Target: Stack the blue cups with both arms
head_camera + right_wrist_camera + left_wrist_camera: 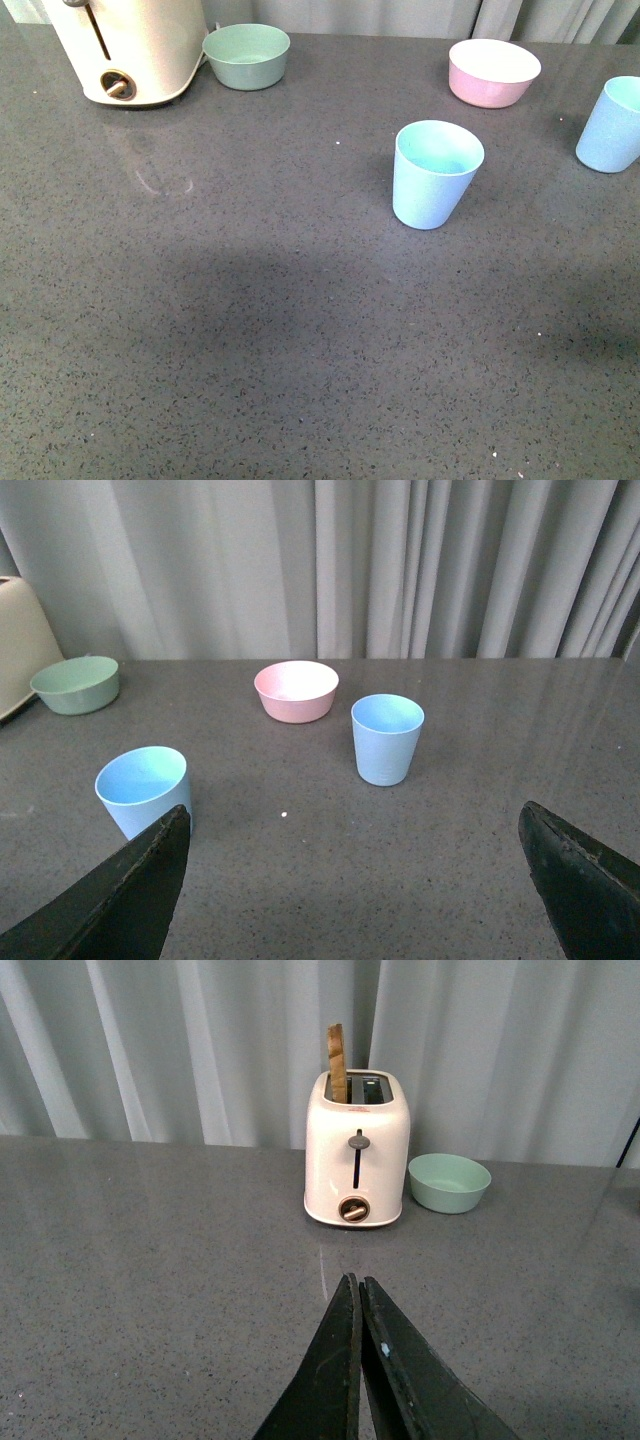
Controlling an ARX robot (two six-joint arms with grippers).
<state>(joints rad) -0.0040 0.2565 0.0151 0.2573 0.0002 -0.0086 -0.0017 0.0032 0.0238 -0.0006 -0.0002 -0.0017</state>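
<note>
Two pale blue cups stand upright and apart on the grey counter. One blue cup (435,174) is near the middle, the other blue cup (612,124) is at the right edge of the front view. Neither arm shows in the front view. In the right wrist view my right gripper (355,825) is open and empty; one cup (143,788) sits just beyond one finger, the other cup (387,738) stands further off, ahead of the gap between the fingers. My left gripper (359,1284) is shut on nothing, pointing toward the toaster, with no cup in that view.
A cream toaster (125,45) with a slice of toast (337,1063) stands at the back left, a mint-green bowl (247,55) beside it. A pink bowl (493,72) with white inside sits at the back between the cups. Curtains hang behind the counter.
</note>
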